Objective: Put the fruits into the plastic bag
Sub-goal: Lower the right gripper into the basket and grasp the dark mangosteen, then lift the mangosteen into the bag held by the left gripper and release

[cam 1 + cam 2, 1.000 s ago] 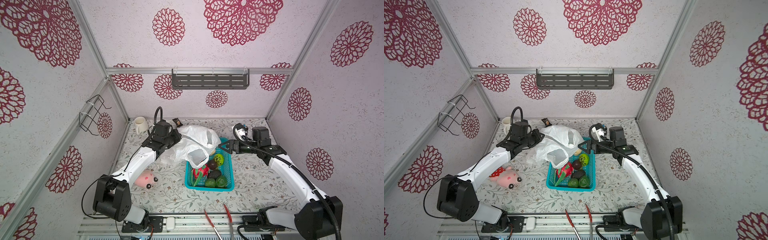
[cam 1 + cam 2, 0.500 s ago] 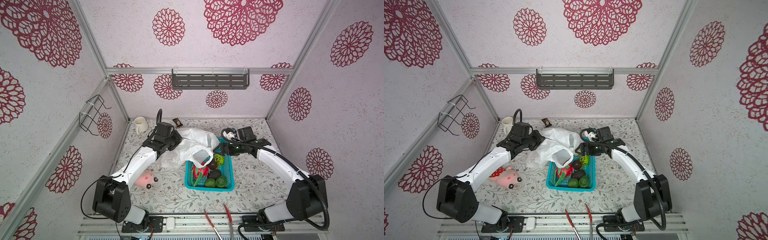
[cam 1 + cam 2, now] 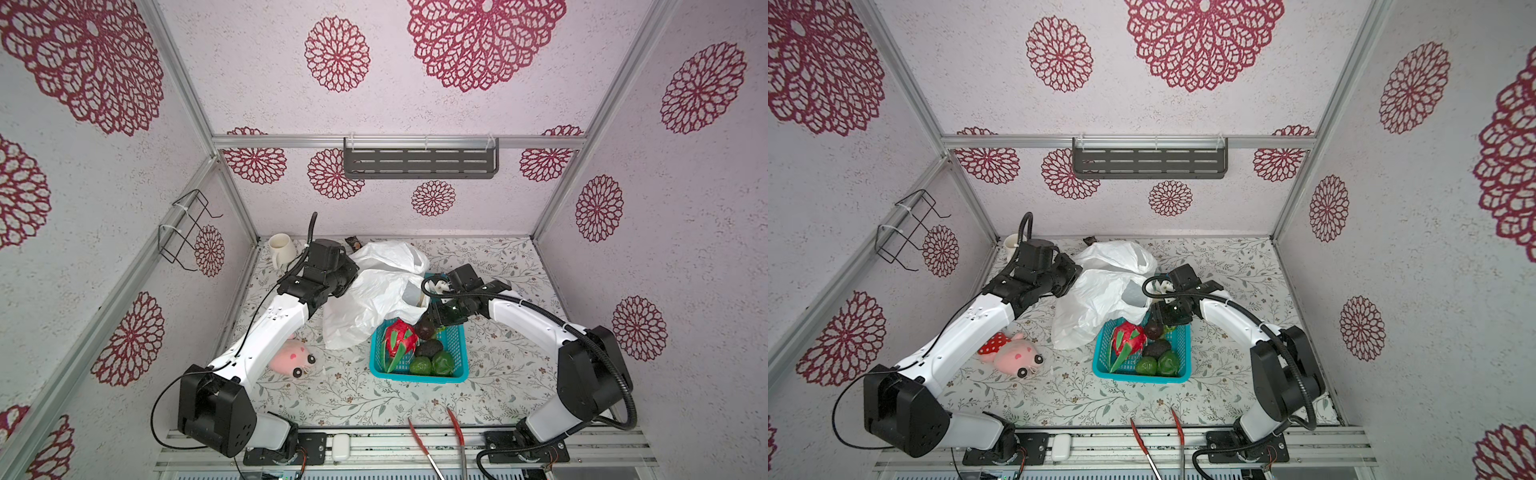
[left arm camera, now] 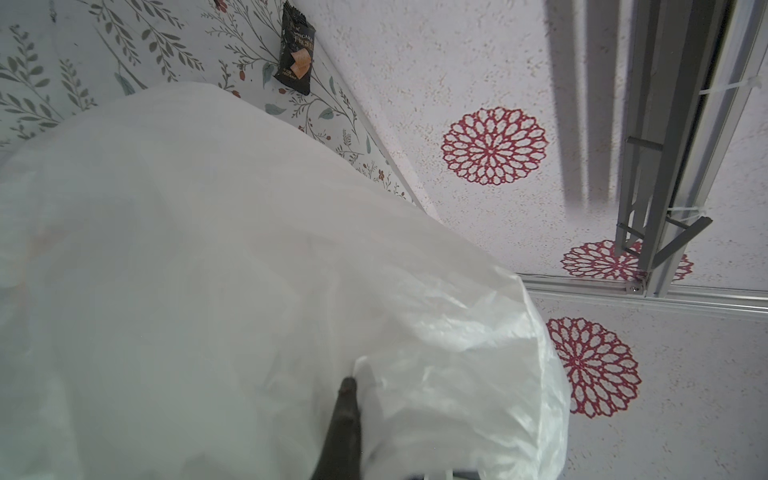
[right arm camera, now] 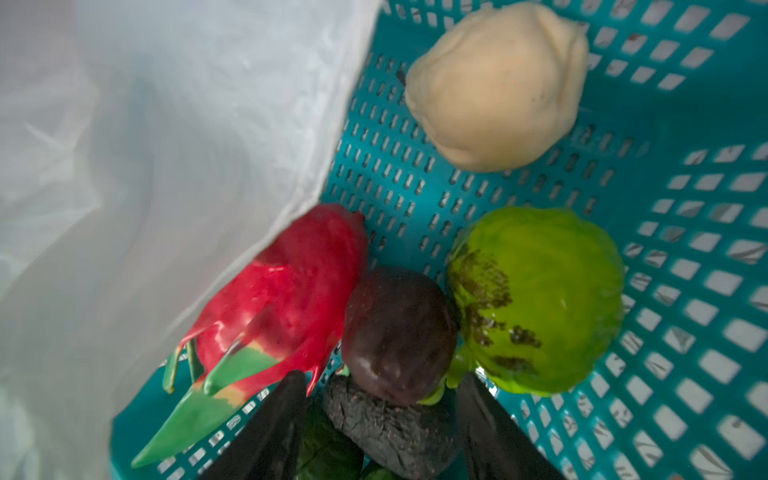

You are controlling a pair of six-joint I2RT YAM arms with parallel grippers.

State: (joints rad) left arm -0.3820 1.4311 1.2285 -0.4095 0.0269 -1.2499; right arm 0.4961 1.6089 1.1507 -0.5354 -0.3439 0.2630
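Pale walls stamped with red rosettes close round a tabletop (image 3: 353,401) covered in a leafy floral print. The right gripper (image 5: 380,380) hangs low in the teal perforated basket (image 5: 685,291). Its jaws stand apart on either side of the dark round fruit (image 5: 399,328), not clamped on it. Under that fruit lies the rough dark avocado (image 5: 390,428). The red dragon fruit (image 5: 286,299) touches the dark round fruit on one side and the bright green round fruit (image 5: 536,299) sits just beside it on the other. A cream lumpy fruit (image 5: 494,83) lies apart, near the basket wall. In both top views two green round fruits (image 3: 420,366) fill the basket's near end.

The white plastic bag (image 3: 374,299) droops over the basket's far left corner and partly covers the dragon fruit. Every fruit in view lies in the basket. The left gripper (image 3: 353,277) is closed, pinching a fold at the bag's far left side. Its wrist view shows one dark finger (image 4: 343,419) sunk in the plastic. Farther out, a pink plush toy (image 3: 291,359) lies beside the left arm, a white mug (image 3: 280,247) stands in the far left corner, and a dark snack packet (image 4: 296,62) lies by the back wall.
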